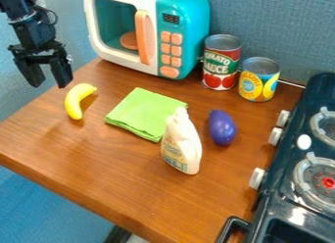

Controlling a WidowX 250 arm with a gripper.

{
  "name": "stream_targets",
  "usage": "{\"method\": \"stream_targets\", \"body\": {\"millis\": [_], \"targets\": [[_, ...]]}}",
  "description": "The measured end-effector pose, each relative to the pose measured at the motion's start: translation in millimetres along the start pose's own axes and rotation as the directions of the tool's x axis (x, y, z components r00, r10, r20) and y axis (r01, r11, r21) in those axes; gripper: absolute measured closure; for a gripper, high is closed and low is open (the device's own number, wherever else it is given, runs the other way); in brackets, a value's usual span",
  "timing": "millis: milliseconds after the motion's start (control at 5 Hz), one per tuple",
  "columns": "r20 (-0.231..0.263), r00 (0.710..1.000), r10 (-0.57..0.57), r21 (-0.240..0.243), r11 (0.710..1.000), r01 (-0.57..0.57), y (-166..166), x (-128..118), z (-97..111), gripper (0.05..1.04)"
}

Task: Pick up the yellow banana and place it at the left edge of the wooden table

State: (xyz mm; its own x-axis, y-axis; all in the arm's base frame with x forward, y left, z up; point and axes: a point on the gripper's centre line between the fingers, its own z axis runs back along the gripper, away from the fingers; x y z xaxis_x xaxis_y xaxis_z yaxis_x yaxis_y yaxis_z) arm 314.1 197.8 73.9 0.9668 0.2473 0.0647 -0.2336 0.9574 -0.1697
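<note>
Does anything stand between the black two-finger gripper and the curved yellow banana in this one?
Nothing visible stands between the black two-finger gripper and the curved yellow banana. The folded green cloth lies beyond the banana, on its side away from the gripper, so it is not in between.

Fairly bright, even light is falling over the scene, apparently from above. The tabletop point(98, 154) is carrying a soft sheen, and faint shadows are lying close around the objects. Small glints are showing on the dark stove point(280, 210) and the can rims. Everything is looking slightly soft, fine lettering blurring.
</note>
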Motion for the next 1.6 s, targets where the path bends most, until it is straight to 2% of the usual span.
{"method": "stream_targets", "body": {"millis": [200, 600, 800, 1200, 1400, 1600], "targets": [[-0.076, 0.997, -0.004, 0.038, 0.999, 0.006, -1, 5, -15, 0.083], [-0.084, 0.995, 0.061, 0.038, 0.998, -0.058, -3, 8, -26, 0.083], [-0.132, 0.988, 0.077, 0.039, 0.997, -0.073, 2, 8, -38, 0.083], [-0.16, 0.981, 0.112, 0.076, 0.992, -0.1, 8, 15, -53, 0.083], [-0.162, 0.979, 0.123, 0.087, 0.99, -0.11, 6, 16, -53, 0.136], [-0.181, 0.977, 0.116, 0.081, 0.991, -0.103, 5, 13, -53, 0.39]]}}
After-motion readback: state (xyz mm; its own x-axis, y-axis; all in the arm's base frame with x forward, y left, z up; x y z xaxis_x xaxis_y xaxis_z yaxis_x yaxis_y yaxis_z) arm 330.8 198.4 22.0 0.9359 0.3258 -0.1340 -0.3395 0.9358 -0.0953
